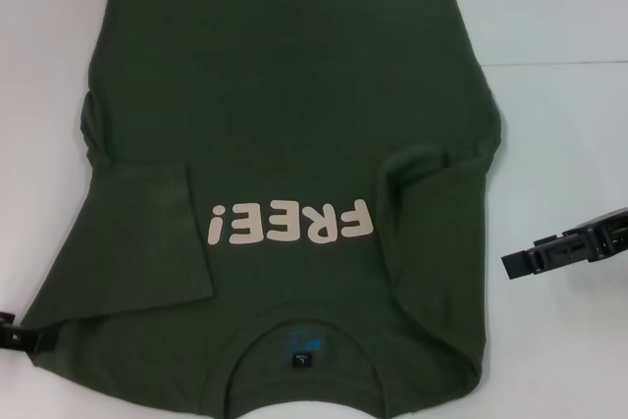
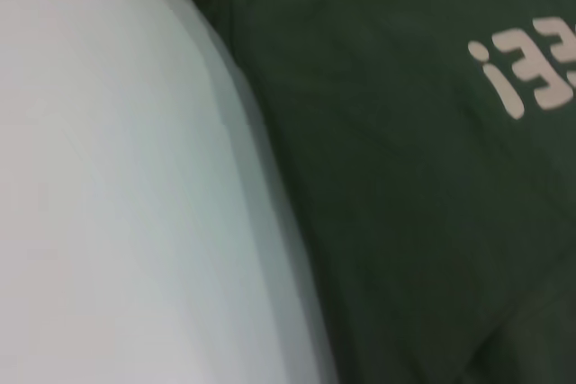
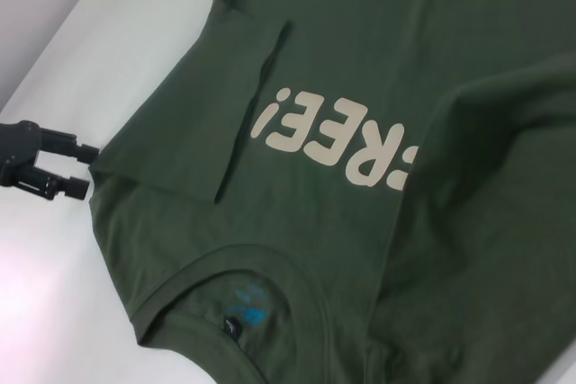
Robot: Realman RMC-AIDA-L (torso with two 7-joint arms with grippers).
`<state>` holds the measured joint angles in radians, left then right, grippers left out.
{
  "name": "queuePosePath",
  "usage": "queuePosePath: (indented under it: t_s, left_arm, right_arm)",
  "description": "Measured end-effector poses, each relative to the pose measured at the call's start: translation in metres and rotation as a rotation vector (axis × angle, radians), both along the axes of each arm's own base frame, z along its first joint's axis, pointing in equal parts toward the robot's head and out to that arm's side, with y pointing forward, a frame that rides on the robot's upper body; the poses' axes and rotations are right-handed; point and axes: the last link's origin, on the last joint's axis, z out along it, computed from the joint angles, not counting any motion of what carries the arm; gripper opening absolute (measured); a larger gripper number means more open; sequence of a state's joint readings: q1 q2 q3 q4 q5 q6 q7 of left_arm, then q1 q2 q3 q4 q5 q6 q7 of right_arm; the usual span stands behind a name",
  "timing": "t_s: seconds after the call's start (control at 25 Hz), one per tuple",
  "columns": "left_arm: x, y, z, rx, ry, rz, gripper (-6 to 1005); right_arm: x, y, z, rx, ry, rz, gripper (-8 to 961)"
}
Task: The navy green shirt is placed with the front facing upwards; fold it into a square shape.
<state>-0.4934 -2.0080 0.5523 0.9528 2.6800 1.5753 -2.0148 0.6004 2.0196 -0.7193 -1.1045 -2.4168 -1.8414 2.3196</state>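
Shirt [image 1: 294, 115] lies front-up on your white table [image 1: 559, 7], collar end nearest the robot, hem at the far side. Both sleeves are folded inward over the body: left sleeve flap [image 1: 162, 233] sits beside the "!" of the print, right sleeve fold [image 1: 432, 183] overlaps the "F" end. Cream FREE! print [image 1: 292, 223] reads upside down from the head view. Collar [image 1: 304, 326] is at the near edge with a small dark label [image 1: 304, 360] inside it.

Left gripper [image 1: 12, 333] is at the shirt's near-left corner, right at the fabric edge; right wrist view shows its two dark fingers [image 3: 54, 188] spread apart with a gap between them, just beside the cloth and nothing between them. You can't confirm contact with the fabric from any view.

Right gripper [image 1: 564, 242] hovers over bare table off the shirt's right side, near but apart from the cloth. Fingers point toward the shirt; can't tell whether they're parted or closed.

Left wrist view only gives you the shirt's left edge against the table plus the "E!" end of the print
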Motion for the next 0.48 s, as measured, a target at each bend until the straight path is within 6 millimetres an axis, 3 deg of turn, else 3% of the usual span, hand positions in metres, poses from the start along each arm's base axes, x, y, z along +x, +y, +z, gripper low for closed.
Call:
queuePosePath:
  t_s: [0.48]
  left_arm:
    - [0.0049,0.0078,-0.0069,-0.037,0.1,-0.06,862]
  right_arm:
    - [-0.0013,0.0025,0.0004,0.006,-0.002,0.004,912]
